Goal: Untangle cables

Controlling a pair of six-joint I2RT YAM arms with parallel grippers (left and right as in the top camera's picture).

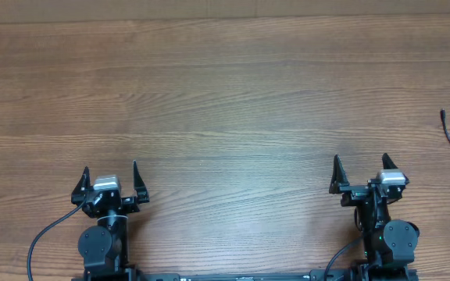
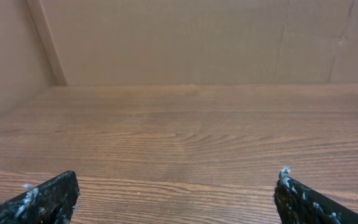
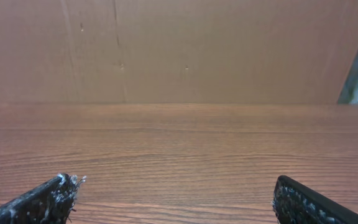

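**Hazards.** The bench is a wide surface. The cables lie at its far right edge and are partly cut off by the overhead frame, so we cannot tell how much of the tangle runs beyond it. We judge that a careless drag could pull the cords off the bench.

The right claw is the nearer unit, yet it is well apart from the cables. The left claw sits across the bench, farther off. Both claws stand fully open and hold nothing.

We judge that a long sideways reach risks a poor approach angle. Wide jaws closing on thin cord may pinch two strands together and tighten the knot, or miss the cord altogether. Neither wrist view shows the cables clearly, so aiming depends on the overhead view.

**Materials.** The bench is smooth and brown, with wood grain running left to right. A plain tan panel backs it; it is matt, with faint seams. The claw fingers are black, tapered and pointed, with pale flecks on their tips. The cables are thin, black and flexible, lying in loose curves. One end looks slightly thicker, possibly a plug.
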